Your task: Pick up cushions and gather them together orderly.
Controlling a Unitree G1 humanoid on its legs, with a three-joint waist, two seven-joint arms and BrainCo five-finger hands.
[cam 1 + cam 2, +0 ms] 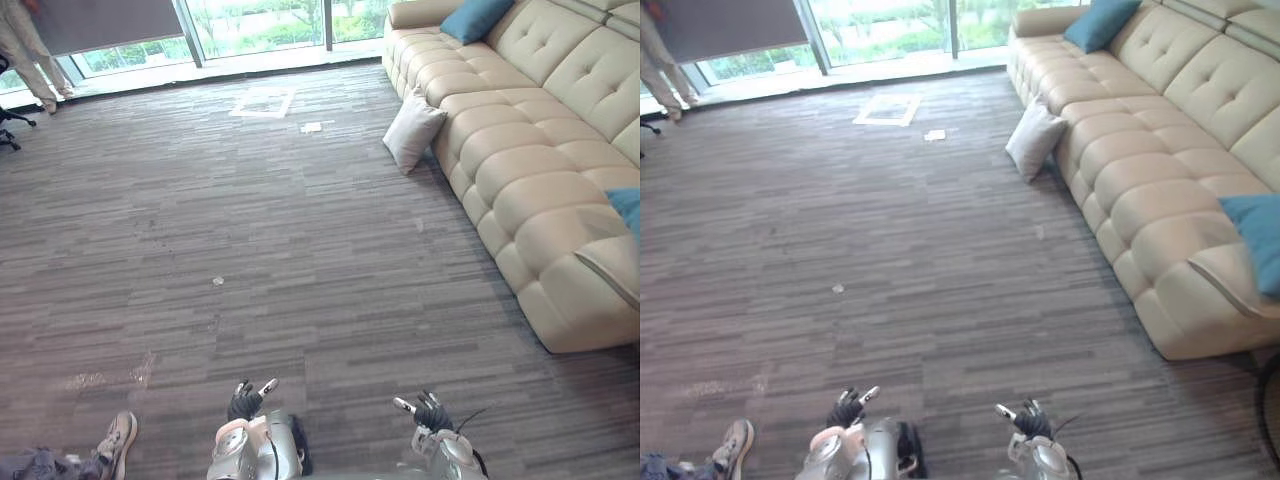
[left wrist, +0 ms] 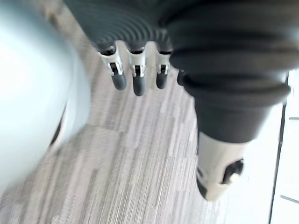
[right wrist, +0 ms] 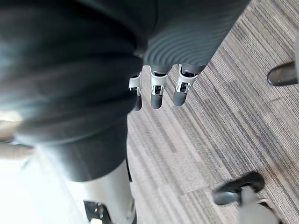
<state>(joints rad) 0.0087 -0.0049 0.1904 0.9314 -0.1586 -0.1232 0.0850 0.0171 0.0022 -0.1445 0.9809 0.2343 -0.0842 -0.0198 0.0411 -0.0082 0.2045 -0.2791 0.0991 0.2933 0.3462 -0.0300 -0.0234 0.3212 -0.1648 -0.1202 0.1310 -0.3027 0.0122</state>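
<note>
Both hands are low at my sides and neither has anything in it. Left hand (image 1: pixel 244 404): fingers (image 2: pixel 135 79) hang loose and nearly straight over the carpet (image 1: pixel 250 230). Right hand (image 1: pixel 432 414) is the same, with fingers (image 3: pixel 156 93) relaxed.

The cushions are all well ahead of me. The pale cushion (image 1: pixel 412 130) stands tilted on the carpet, leaning against the front of the sofa (image 1: pixel 530 150). The far blue cushion (image 1: pixel 470 18) is propped at the sofa's far end. The near blue cushion (image 1: pixel 1252 235) sits on the seat at the near end.

My read is that the step in hand is the approach, with no pick-up started. The pale one looks like the first target, since it's the only one on the floor.

To do it well, I'd walk up square to it and stop with it between both arms, then bring the open hands in from either side. It's soft, so I'd press the flanks rather than pinch a corner. I'd lift it clear of the sofa front before turning.

There's a shoe (image 1: pixel 118 438) close by my left side, so I'd keep arm swing small. A person (image 1: pixel 25 50) by the window is well apart.
</note>
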